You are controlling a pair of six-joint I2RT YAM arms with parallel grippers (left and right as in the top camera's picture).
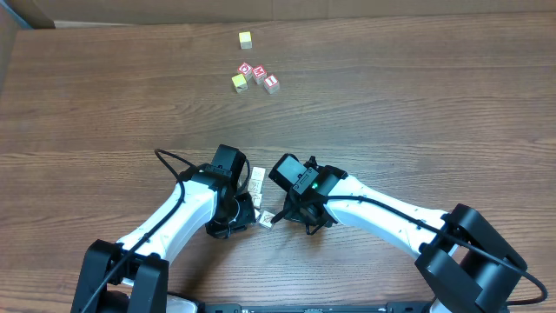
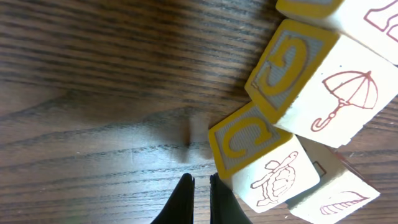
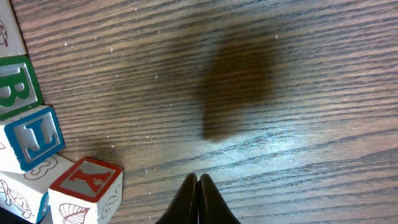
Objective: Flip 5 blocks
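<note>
A short row of cream blocks point(image 1: 258, 180) with line drawings lies between my two grippers, its near end at the last block point(image 1: 266, 219). In the left wrist view, a block with a yellow C face and a turtle drawing point(image 2: 267, 165) lies beside one with a G face and an umbrella point(image 2: 323, 81). My left gripper point(image 2: 199, 183) is shut and empty, its right finger close against the turtle block. The right wrist view shows blocks with a green B point(image 3: 15, 87), a blue L point(image 3: 34, 137) and a red Y point(image 3: 87, 186) at the left. My right gripper point(image 3: 199, 179) is shut, apart from them, over bare wood.
Far back on the table sit a lone yellow cube point(image 1: 246, 39) and a cluster of red-faced letter cubes point(image 1: 259, 73) with another yellow cube point(image 1: 239, 81). Both white arms reach in from the table's front edge.
</note>
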